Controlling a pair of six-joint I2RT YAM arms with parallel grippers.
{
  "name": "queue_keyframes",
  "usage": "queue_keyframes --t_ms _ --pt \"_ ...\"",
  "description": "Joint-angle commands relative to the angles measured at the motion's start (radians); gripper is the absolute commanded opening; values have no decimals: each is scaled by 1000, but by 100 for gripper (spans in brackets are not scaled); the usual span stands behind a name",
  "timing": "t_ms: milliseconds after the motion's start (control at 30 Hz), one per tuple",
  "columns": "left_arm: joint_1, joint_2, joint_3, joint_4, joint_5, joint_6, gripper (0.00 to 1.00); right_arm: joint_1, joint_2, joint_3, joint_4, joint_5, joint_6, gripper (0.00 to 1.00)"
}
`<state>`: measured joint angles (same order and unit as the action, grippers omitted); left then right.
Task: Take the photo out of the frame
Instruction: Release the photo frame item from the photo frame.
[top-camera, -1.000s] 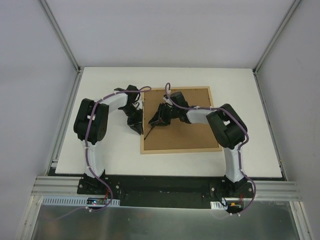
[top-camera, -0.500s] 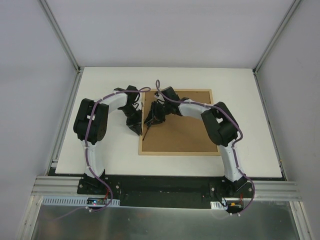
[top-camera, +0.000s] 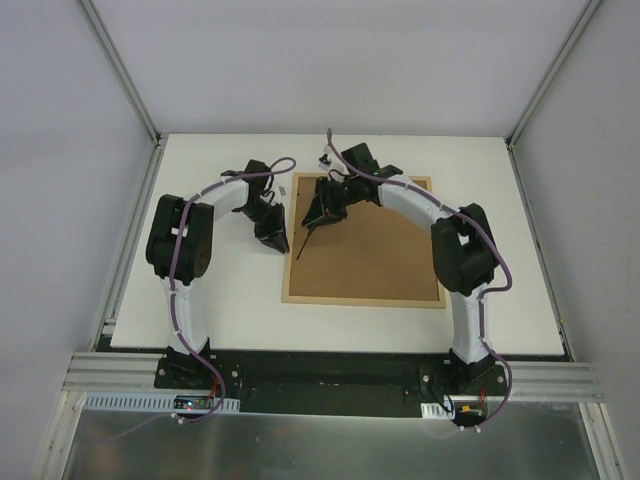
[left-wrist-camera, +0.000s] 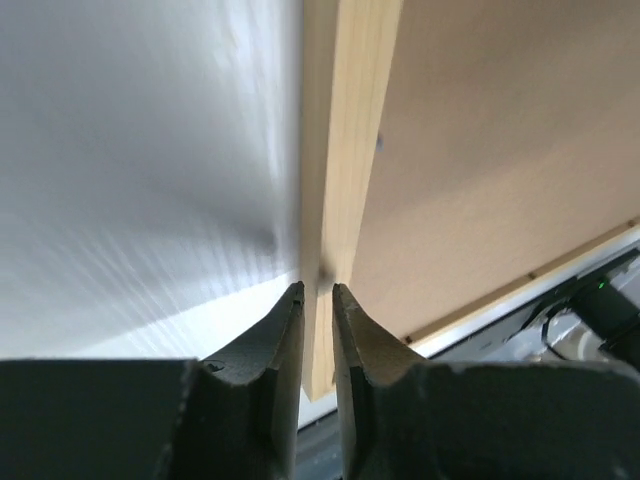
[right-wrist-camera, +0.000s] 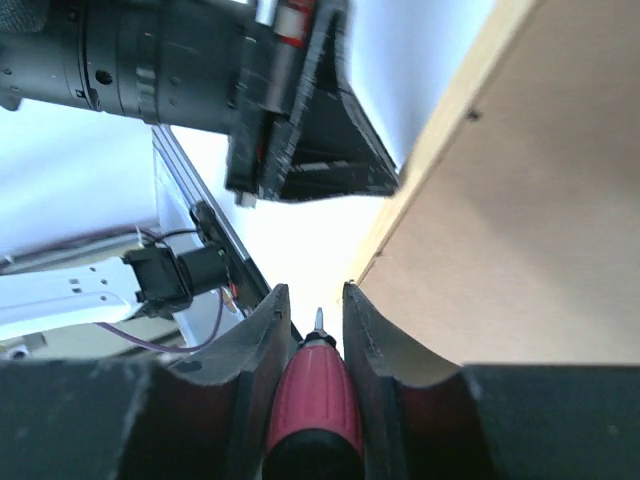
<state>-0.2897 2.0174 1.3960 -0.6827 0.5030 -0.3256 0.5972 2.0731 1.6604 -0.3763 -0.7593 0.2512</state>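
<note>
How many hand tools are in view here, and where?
1. A red-handled tool, apparently a screwdriver, is clamped in the right gripper, tip near the frame's left edge. The left gripper holds no tool. Others could be hidden from these views.

No lettering, label, brand mark or number is legible anywhere in these views, whether on the frame (top-camera: 365, 255), on the red-handled screwdriver (right-wrist-camera: 312, 405) or on the white table (top-camera: 225, 300).

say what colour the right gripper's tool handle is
The tool handle is dark red, clearest in the right wrist view.
</note>
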Motion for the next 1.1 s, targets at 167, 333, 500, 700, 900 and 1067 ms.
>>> queue_keyframes --t_ms 167,333,500,700,900,1067 --pt "70 78 195 77 91 72 19 -206 175 214 75 -104 82 0" --pt "70 133 213 87 121 71 19 -214 292 314 93 -97 100 0" --pt "70 156 195 101 137 65 18 -188 381 394 80 -95 102 0" --pt "70 152 164 118 150 57 16 -160 438 417 102 -86 129 0" --pt "70 152 135 129 180 36 13 -148 473 426 149 -109 166 0" --pt "70 152 120 138 186 28 11 -151 482 435 192 -121 191 0"
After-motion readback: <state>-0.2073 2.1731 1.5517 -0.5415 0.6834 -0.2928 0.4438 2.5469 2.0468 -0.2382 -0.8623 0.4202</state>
